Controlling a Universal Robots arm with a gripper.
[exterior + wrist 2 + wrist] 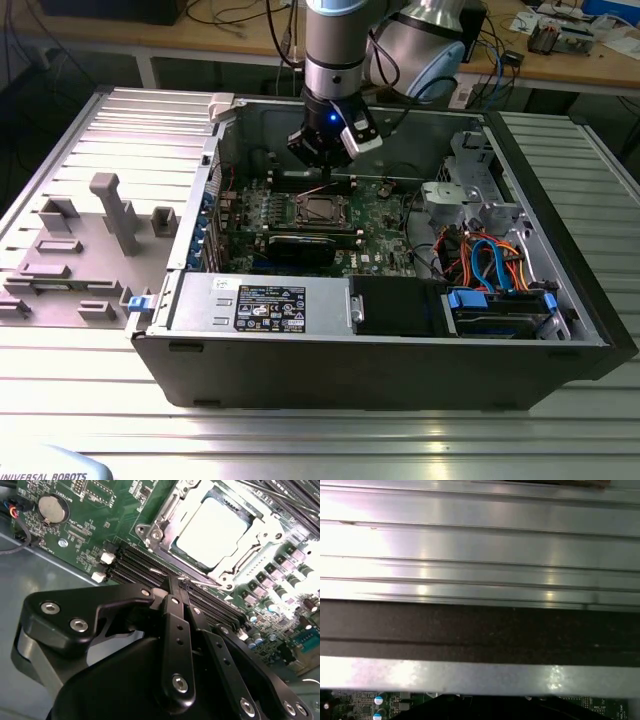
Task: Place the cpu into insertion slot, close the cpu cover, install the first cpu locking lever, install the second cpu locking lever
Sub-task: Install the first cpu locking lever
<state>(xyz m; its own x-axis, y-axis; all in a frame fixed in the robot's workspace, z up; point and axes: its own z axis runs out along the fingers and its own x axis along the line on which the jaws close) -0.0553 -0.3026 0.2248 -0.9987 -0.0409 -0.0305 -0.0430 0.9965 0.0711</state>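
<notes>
My gripper (176, 584) hangs inside the open computer case (400, 370). In the second wrist view its two black fingers (176, 630) are drawn narrow, almost edge to edge. Their tips sit at a thin wire locking lever (205, 582) that runs along the near edge of the socket. I cannot tell whether the wire is actually pinched between the pads or only lies against them.

The cpu (212, 527) lies just beyond my fingertips. It is seated flat in the insertion slot (322, 210), and the cpu cover (162, 517) looks folded down around its bright top.

As I judge it, the main risk is the wire itself. It is thin and springy, so if my hold is shallow it could slip off the tips and snap back against the cover or the chip.

The black memory slots (135, 565) sit right under my fingertips, on the near side of the lever. If I sink too far while pushing, the fingers would bear on their plastic walls, or on the small parts of the green motherboard (95, 510) beside them.

If the lever goes down without catching under its hook, the cover would be held on one edge only. The chip might then sit unevenly on the socket contacts.

A sideways pull could bend the wire, because it seems meant only to swing.
</notes>
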